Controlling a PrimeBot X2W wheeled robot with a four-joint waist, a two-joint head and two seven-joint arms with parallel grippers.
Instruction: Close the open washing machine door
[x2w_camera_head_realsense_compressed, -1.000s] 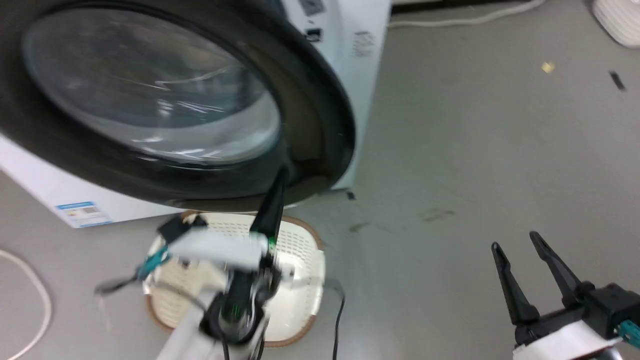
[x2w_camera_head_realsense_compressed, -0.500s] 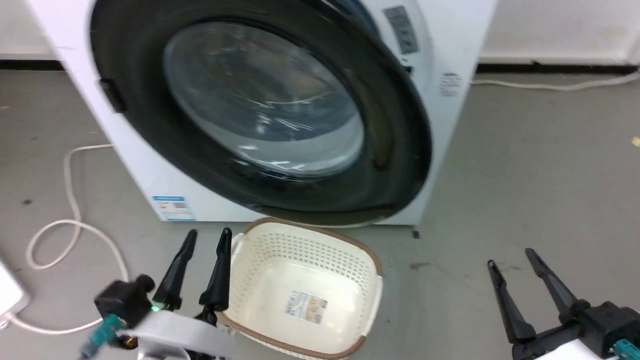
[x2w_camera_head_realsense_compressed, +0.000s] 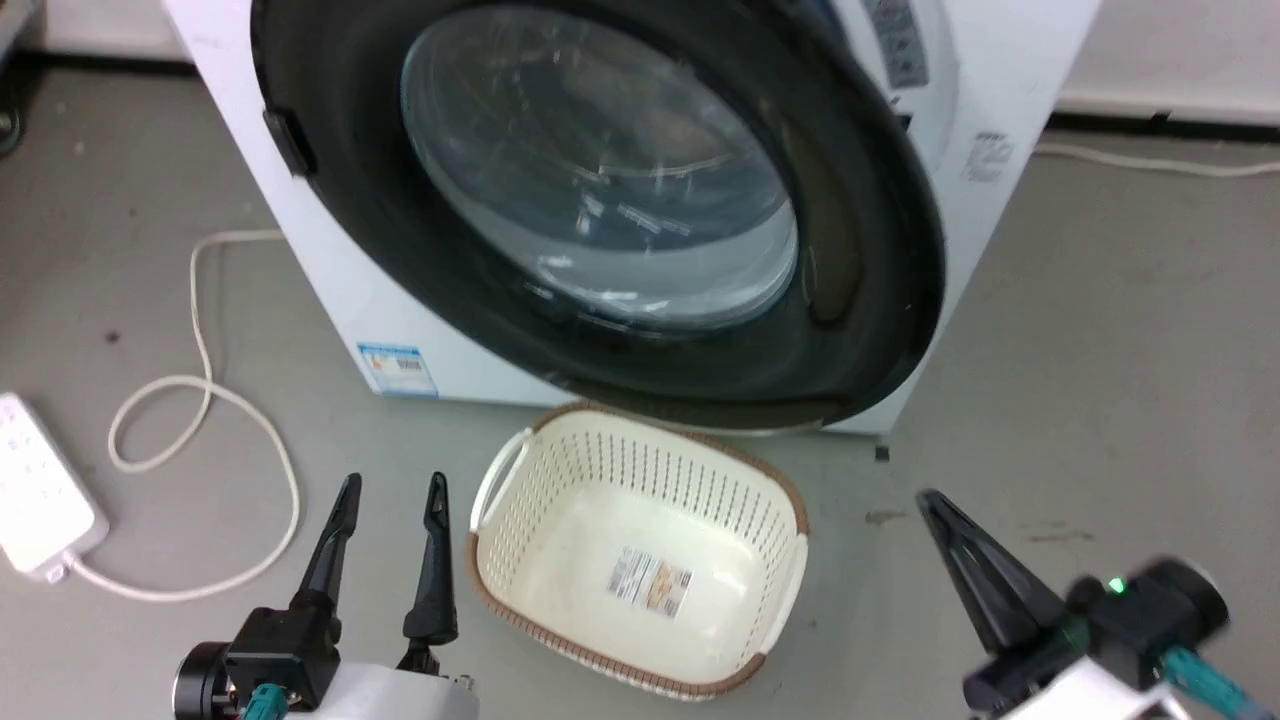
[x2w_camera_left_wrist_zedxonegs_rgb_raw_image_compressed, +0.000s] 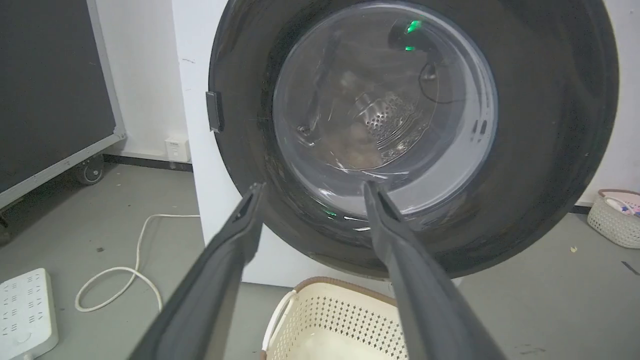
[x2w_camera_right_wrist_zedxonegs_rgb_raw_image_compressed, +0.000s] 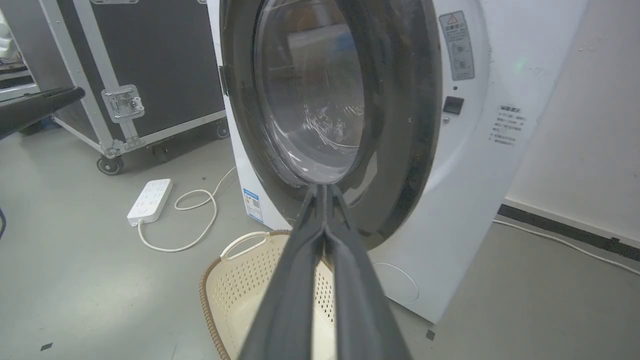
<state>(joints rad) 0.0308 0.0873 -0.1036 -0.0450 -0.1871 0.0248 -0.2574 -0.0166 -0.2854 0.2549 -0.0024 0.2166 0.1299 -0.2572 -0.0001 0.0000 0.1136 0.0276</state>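
The white washing machine (x2w_camera_head_realsense_compressed: 330, 300) stands ahead of me on the grey floor. Its large round black-framed door (x2w_camera_head_realsense_compressed: 860, 300) with the bulging glass window (x2w_camera_head_realsense_compressed: 600, 170) covers the front; the right edge looks slightly off the panel, and I cannot tell if it is latched. My left gripper (x2w_camera_head_realsense_compressed: 393, 482) is open at the lower left, empty, well short of the door (x2w_camera_left_wrist_zedxonegs_rgb_raw_image_compressed: 550, 125). In the left wrist view its gripper (x2w_camera_left_wrist_zedxonegs_rgb_raw_image_compressed: 314, 186) points at the glass. My right gripper (x2w_camera_head_realsense_compressed: 930, 500) is shut on nothing at the lower right, its tips (x2w_camera_right_wrist_zedxonegs_rgb_raw_image_compressed: 322, 187) pointing at the door (x2w_camera_right_wrist_zedxonegs_rgb_raw_image_compressed: 400, 125).
A cream laundry basket (x2w_camera_head_realsense_compressed: 640, 470) with a brown rim sits on the floor right below the door, between the arms. A white power strip (x2w_camera_head_realsense_compressed: 35, 500) and its looped cable (x2w_camera_head_realsense_compressed: 200, 400) lie to the left. A black wheeled case (x2w_camera_right_wrist_zedxonegs_rgb_raw_image_compressed: 150, 65) stands left of the machine.
The head camera has shifted. My left gripper came away from the door's lower rim and dropped back to the lower left. My right gripper's fingers went from open to shut.
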